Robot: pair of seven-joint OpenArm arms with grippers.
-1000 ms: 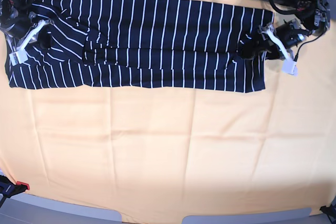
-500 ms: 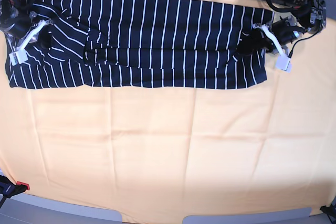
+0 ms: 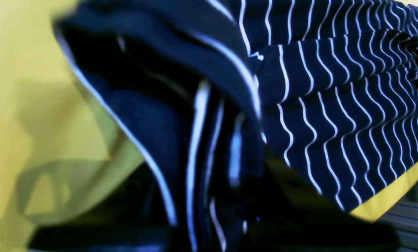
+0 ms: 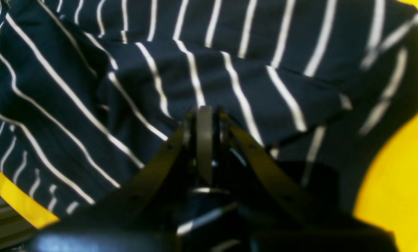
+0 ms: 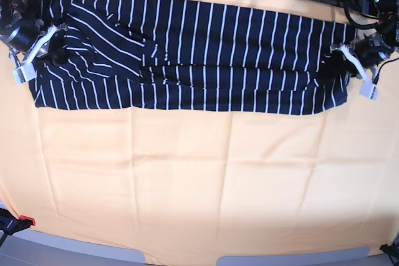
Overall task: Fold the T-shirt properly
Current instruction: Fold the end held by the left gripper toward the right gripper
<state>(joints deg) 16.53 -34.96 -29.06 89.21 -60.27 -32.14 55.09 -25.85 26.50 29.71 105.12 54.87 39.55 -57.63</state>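
Along the far edge of the tabletop [image 5: 199,179], the T-shirt [image 5: 187,48] lies stretched in a long band, reaching almost from the left corner to the right. 2 grippers hold its ends: the left gripper [image 5: 344,60], near the tabletop's right edge, has its jaws closed on bunched cloth, while the right gripper [image 5: 50,45], near the left edge, is clamped on a fold of the same shirt. Judging by the wrinkles near the left end, the step in hand is tensioning the garment; both arms should likely pull evenly and level, keeping the near hem straight before any fold.
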